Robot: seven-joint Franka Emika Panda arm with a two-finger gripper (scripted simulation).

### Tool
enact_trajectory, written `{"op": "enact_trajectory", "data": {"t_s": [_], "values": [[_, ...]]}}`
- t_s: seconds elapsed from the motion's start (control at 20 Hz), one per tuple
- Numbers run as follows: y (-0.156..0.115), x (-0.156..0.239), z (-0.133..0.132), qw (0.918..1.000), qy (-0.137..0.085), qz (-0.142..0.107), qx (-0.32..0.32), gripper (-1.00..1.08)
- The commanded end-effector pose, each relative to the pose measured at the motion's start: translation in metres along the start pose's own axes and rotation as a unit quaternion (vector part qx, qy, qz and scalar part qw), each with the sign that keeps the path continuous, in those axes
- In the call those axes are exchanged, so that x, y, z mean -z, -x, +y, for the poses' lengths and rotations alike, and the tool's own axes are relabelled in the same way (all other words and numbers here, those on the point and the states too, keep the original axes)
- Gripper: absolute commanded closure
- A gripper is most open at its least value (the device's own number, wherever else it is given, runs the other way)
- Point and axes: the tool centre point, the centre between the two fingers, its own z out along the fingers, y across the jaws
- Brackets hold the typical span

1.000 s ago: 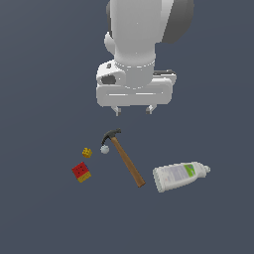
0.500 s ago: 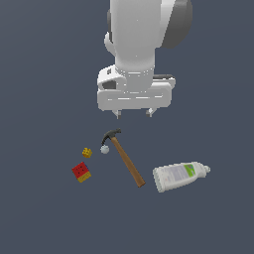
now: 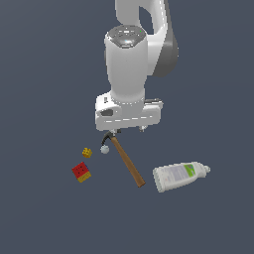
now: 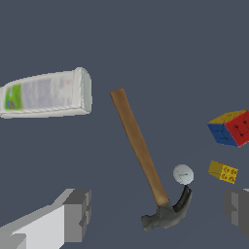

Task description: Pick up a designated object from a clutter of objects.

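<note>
At the exterior view's left you see the red block on the grey surface, with the small yellow cube just above it and apart from it. Next comes the tiny ball, which sits right beside the hammer head; in the wrist view the ball seems to touch the curved claw, though you cannot be sure of contact. The block there shows blue, yellow and red faces, and the cube lies between it and the ball.

The hammer, your target, lies flat on the surface in the middle of the group. Its dark head is partly hidden under the gripper in the exterior view, and its brown handle runs diagonally toward the bottle. The handle end stops near the bottle but stays apart from it.

The gripper hangs over the hammer head, not touching it. The jaws stand spread wide, one on each side of the head, with nothing between them.

At the exterior view's right the white bottle lies on its side.
</note>
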Motion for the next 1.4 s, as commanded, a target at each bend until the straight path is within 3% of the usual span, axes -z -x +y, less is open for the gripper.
{"op": "enact_trajectory", "data": {"t_s": [0.0, 0.35, 0.65, 1.35], "values": [[-0.001, -0.027, 0.008, 0.9998, 0.002, -0.002, 0.018, -0.92], [0.006, -0.106, 0.028, 0.9972, 0.006, -0.007, 0.074, -0.92], [0.015, -0.150, 0.039, 0.9943, 0.007, -0.010, 0.106, -0.92], [0.022, -0.178, 0.044, 0.9923, 0.007, -0.012, 0.123, -0.92]]}}
